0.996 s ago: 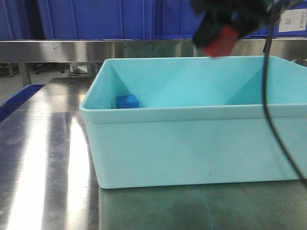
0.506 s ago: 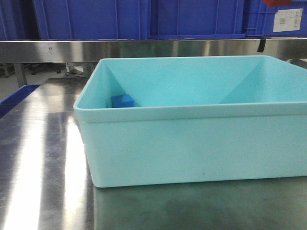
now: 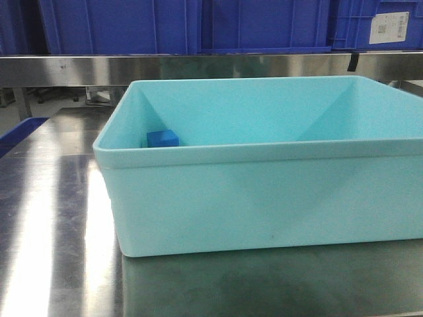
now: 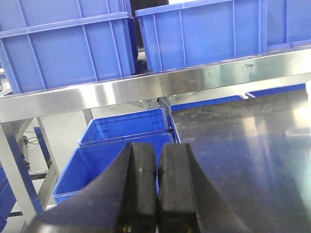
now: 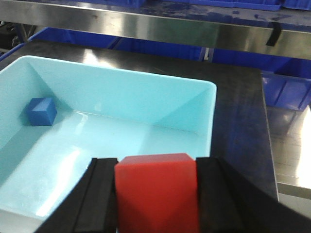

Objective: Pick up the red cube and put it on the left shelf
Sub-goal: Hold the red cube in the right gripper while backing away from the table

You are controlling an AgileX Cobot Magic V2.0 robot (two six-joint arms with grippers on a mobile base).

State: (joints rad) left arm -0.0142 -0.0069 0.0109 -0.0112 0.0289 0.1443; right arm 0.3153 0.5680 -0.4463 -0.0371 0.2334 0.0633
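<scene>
Front view: one teal bin [image 3: 264,198] on steel table [image 3: 53,218], one blue cube [image 3: 162,138] in its back-left corner, no arm in frame. Blue crates [image 3: 198,26] sit on the steel shelf [image 3: 198,67] behind; count is unclear since they are cropped. Left wrist view: left gripper [image 4: 157,189] clenched, pads [image 4: 143,184] pressed together with nothing between, idle over the table's left edge, more blue crates [image 4: 121,131] below. Right wrist view: right gripper [image 5: 156,194] grasping the one red cube [image 5: 156,191] between both fingers, held up above the bin's near-right part, clear of the floor. Step in hand looks like the carry: pick done, place not yet. Next move calls for swinging the cube leftward to the shelf, clearing the bin rim and shelf edge, then setting it down before letting go.
</scene>
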